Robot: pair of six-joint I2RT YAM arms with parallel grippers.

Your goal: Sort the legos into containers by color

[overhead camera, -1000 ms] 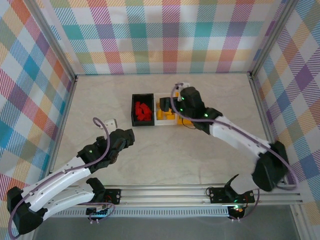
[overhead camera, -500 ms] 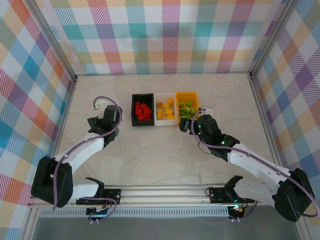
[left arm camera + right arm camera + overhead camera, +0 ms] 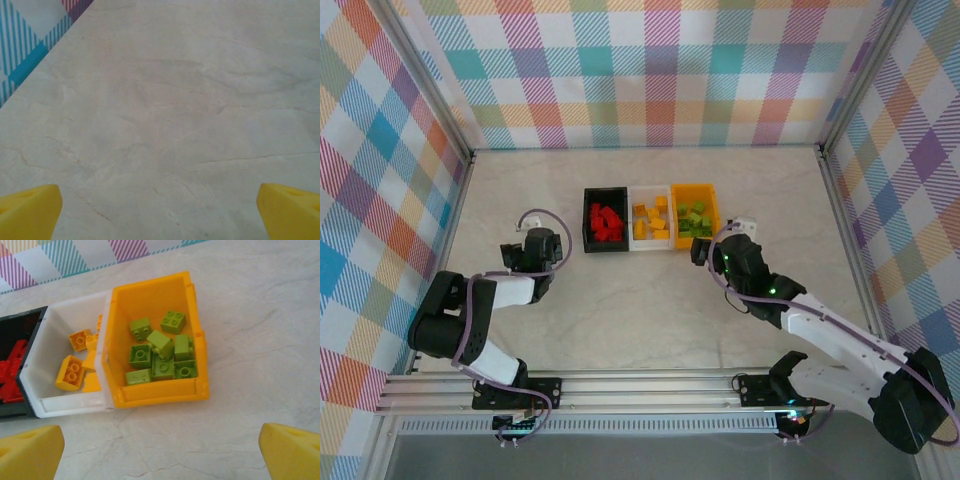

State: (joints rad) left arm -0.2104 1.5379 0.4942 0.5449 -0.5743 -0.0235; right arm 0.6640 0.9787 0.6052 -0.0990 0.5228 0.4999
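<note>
The white-and-black left arm (image 3: 485, 293) lies folded at the near left, elbow bent sharply. Its black left gripper (image 3: 532, 245) points far, yellow-tipped jaws spread wide. The matching right arm (image 3: 830, 335) stretches from the near right toward the centre. The right gripper (image 3: 705, 250) tilts down, jaws equally wide.

Plaid walls (image 3: 650, 70), pale marbled tabletop (image 3: 650, 300)
</note>
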